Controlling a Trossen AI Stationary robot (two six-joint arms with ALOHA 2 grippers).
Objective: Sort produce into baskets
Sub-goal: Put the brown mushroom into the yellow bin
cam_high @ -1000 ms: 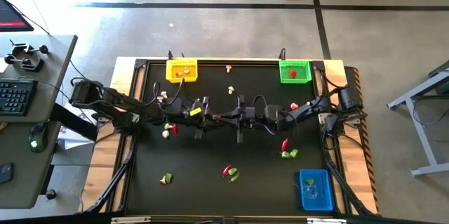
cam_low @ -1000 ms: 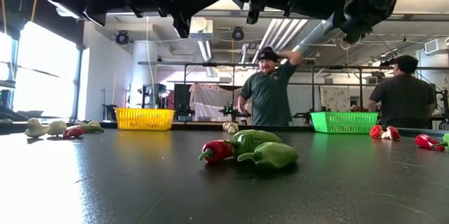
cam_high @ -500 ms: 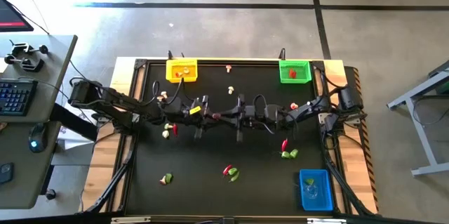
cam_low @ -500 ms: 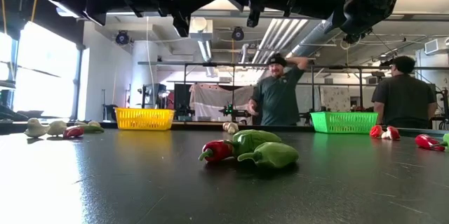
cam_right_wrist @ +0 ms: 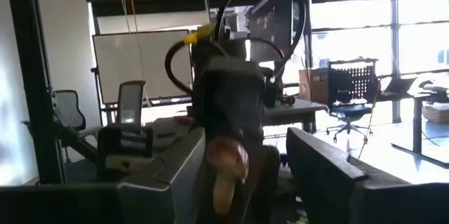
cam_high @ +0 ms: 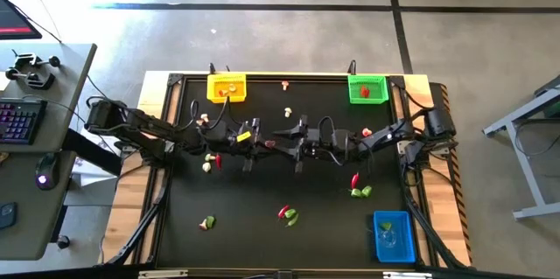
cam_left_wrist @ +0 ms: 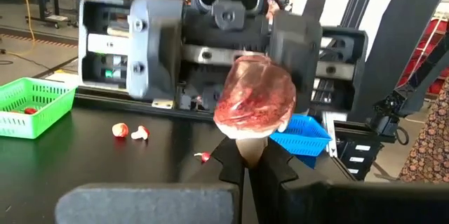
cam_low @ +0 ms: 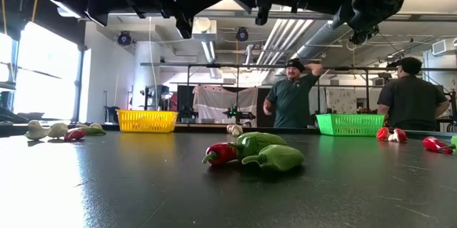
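Note:
Both arms meet above the table's middle. My left gripper [cam_high: 276,144] [cam_left_wrist: 251,155] is shut on a toy mushroom [cam_left_wrist: 252,101] with a red-brown cap and a cream stem. My right gripper [cam_high: 296,142] [cam_right_wrist: 245,171] faces it, open, with one finger on either side of the mushroom [cam_right_wrist: 226,168], and I cannot tell whether they touch it. The yellow basket [cam_high: 226,87] and green basket [cam_high: 367,88] stand at the far edge. The blue basket [cam_high: 393,235] stands near right. Loose produce lies on the table: peppers [cam_low: 257,153] and a red-and-green cluster [cam_high: 359,190]. My left gripper pinches the mushroom's cream stem [cam_left_wrist: 251,147] between its two fingers, just below the cap. The fingers lie about level and come from the table's left. The mushroom is lifted clear of the table, its cap pointing toward the right gripper.
More pieces lie at the left [cam_high: 210,160], near left [cam_high: 207,223], near the middle [cam_high: 288,215] and by the far edge [cam_high: 286,85]. Two people [cam_low: 293,99] stand in the room beyond the table. A desk with a keyboard [cam_high: 17,122] stands to the left.
In the low view one dark finger of my right gripper overhead has moved sideways, so its fingers now stand apart. Both arms have stayed over the table's middle. A person in the room behind has walked to the right.

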